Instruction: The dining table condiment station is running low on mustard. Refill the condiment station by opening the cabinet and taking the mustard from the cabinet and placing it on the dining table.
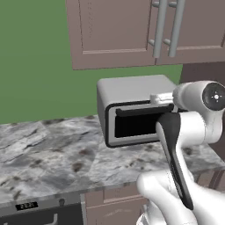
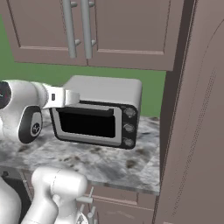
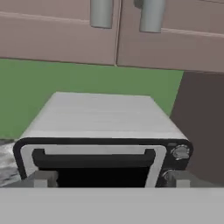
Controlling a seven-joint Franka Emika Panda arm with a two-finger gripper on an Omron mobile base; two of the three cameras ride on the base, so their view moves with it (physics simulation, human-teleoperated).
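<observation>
**A:** Where does the cabinet [image 1: 127,33] sit from the hand?

**B:** Above it and further back. Both doors are closed, and it hangs on the wall over the marble bench [image 1: 52,154]. The hand is held low, level with the grey toaster oven [image 2: 103,113] standing on that bench.

**A:** And the handles?

**B:** Two long grey bar handles [image 3: 127,14] run vertically, side by side at the seam where the doors meet. In the hand view they hang at the top edge, straight above the oven. So I judge the next move is mostly a climb, with a short reach forward.

**A:** The pincer?

**B:** The pincer [image 3: 107,180] is spread wide and holds nothing. Its two tips show at the bottom of the hand view, well apart. To take an upright bar, the tips would need to straddle it side to side.

**A:** The mustard?

**B:** Presumably behind those closed doors.
</observation>
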